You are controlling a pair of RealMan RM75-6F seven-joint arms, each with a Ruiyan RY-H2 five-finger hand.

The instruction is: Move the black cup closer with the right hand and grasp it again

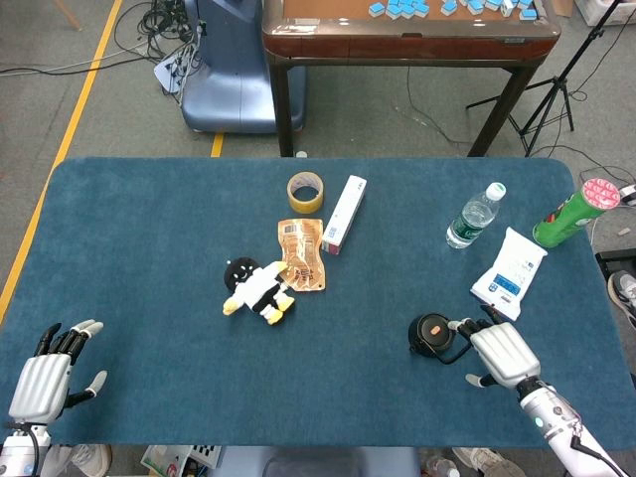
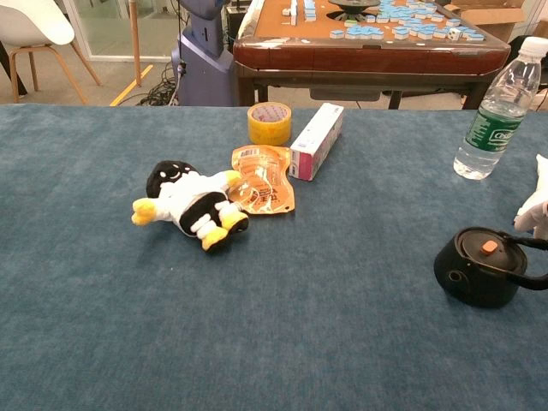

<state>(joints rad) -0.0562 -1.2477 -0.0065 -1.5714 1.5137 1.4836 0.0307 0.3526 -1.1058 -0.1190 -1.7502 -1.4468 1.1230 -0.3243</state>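
The black cup (image 1: 432, 335) (image 2: 479, 265) is squat, with a lid bearing an orange button, and stands upright near the table's front right. Its thin handle (image 2: 533, 261) points to the right, toward my right hand (image 1: 502, 353). That hand lies just right of the cup with its fingers (image 1: 463, 325) spread and reaching the handle side; I see nothing gripped. The chest view shows the handle with no fingers closed around it. My left hand (image 1: 45, 378) hovers at the front left corner, fingers apart and empty.
A white wipes pack (image 1: 509, 270) lies just behind my right hand, with a water bottle (image 1: 474, 217) (image 2: 499, 107) and a green can (image 1: 576, 214) further back. Mid-table sit a plush penguin (image 1: 256, 290), orange pouch (image 1: 300, 254), tape roll (image 1: 305, 192) and white box (image 1: 344, 214).
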